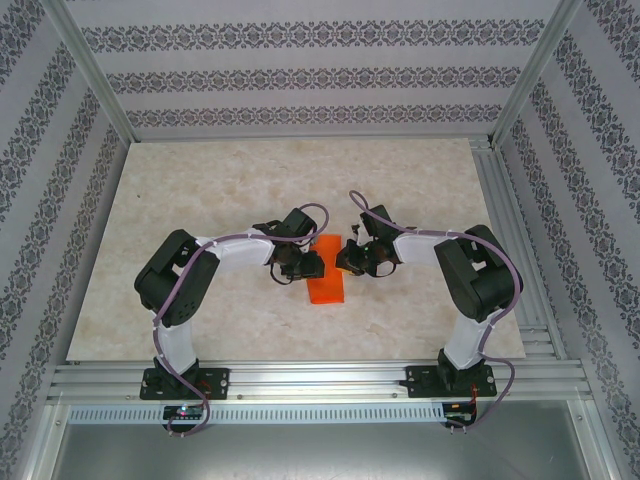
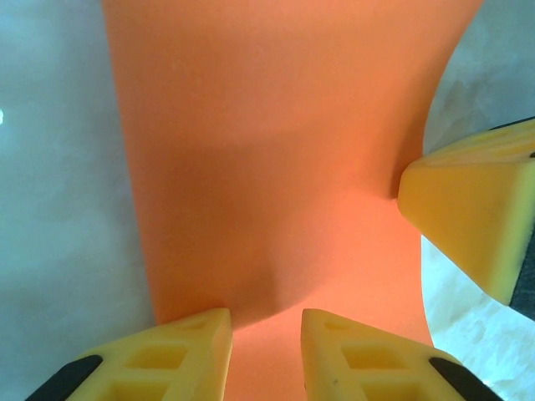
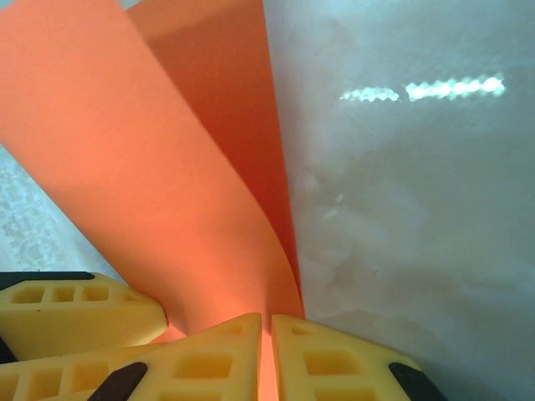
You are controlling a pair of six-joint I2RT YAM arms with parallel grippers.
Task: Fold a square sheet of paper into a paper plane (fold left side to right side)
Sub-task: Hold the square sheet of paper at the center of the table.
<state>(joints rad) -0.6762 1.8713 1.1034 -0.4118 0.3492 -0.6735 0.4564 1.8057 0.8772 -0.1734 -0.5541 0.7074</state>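
Patterned walls (image 1: pixel 320 75) enclose a pale marbled desk (image 1: pixel 200 200), where the left arm (image 1: pixel 180 285) and right arm (image 1: pixel 475 275) bend inward to meet near its middle. Between them lies the square sheet of paper (image 1: pixel 326 287), bright orange, one side curling upward. The right hand (image 3: pixel 267 342) presses at the fold, fingers slightly apart. The left hand (image 2: pixel 266 342) sits over the sheet, fingers slightly apart, gripping nothing.

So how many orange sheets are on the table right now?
1. The orange sheet lies on the table between the left gripper and the right gripper, which presses at its folded edge. Another could hide beneath.
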